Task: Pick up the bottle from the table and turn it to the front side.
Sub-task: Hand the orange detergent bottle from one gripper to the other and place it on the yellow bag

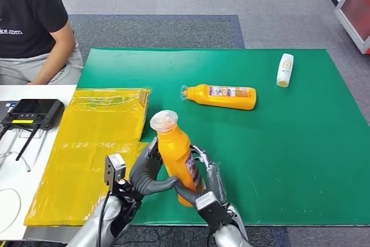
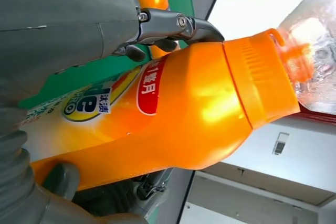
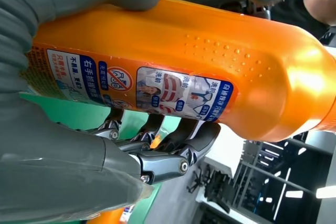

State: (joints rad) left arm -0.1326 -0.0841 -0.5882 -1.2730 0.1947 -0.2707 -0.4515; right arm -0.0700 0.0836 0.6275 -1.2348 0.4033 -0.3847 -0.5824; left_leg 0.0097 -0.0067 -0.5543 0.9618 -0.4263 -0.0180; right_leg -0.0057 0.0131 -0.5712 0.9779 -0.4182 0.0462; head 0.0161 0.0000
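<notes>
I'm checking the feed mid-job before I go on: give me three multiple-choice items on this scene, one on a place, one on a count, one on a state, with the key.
1. Where does the small white bottle lie?
A. on the yellow plastic sheet
B. on the green mat, far right
C. on the white table by the person

2. How many orange bottles are in the head view?
A. one
B. two
C. three

3. What is the state of the held orange bottle?
A. lying flat on the mat
B. lifted, gripped by both hands
C. standing free, untouched

Key: 1 B, it lies on the green mat near its far right corner. 2 B, one is held and the second orange bottle lies on the mat. 3 B, the left hand and right hand both grip it.
</notes>
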